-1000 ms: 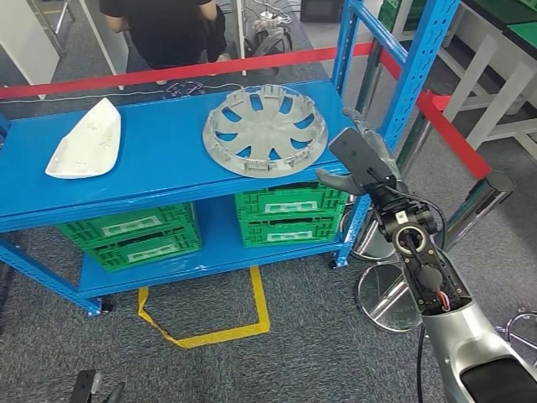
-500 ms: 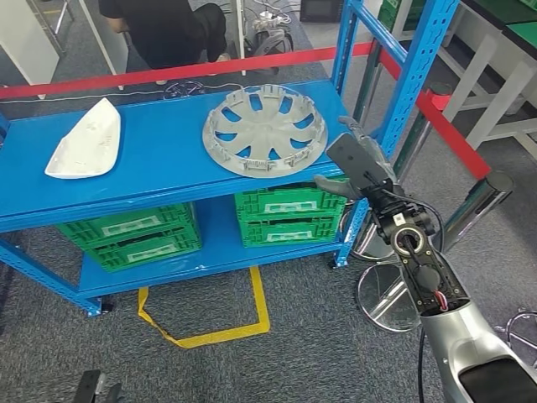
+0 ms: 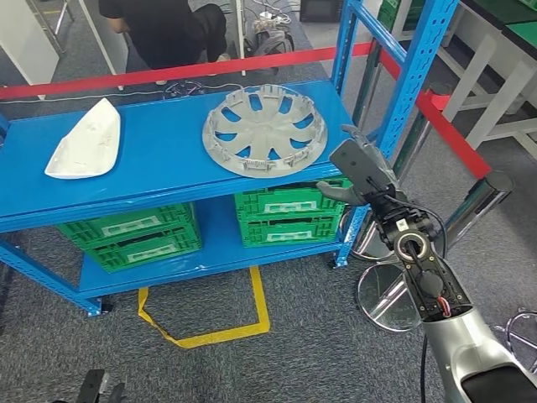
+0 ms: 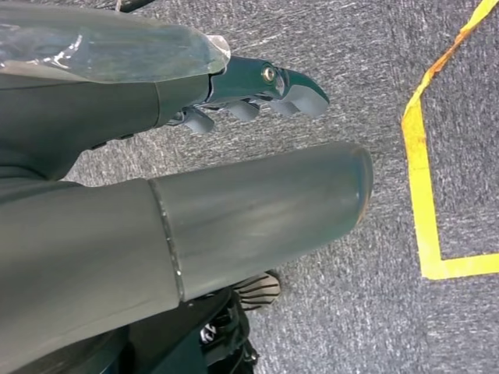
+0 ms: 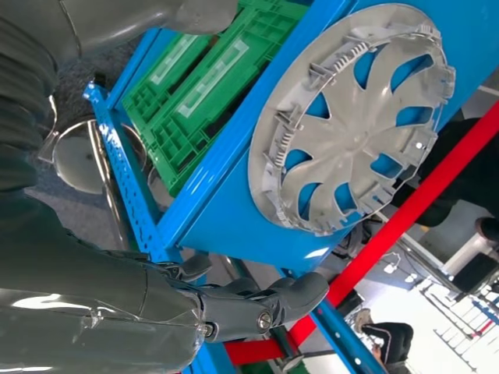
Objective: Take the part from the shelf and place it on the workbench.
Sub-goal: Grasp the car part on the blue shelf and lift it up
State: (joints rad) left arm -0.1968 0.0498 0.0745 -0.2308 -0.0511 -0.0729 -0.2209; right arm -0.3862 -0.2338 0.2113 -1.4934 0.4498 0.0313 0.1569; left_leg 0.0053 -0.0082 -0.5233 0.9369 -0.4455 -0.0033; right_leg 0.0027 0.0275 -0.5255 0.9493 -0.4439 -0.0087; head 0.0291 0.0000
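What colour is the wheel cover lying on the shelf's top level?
Silver-grey; the wheel cover shows best in the head view, against the blue shelf.

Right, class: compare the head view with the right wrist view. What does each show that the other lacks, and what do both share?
Head view only: a white curved plastic panel at the shelf's left end, a second green crate and yellow floor tape.

Right wrist view only: a close look along the right hand, its fingers apart and holding nothing.

Both: the round silver plastic wheel cover on the blue metal shelf, untouched, green slatted crates below, and the red bar.
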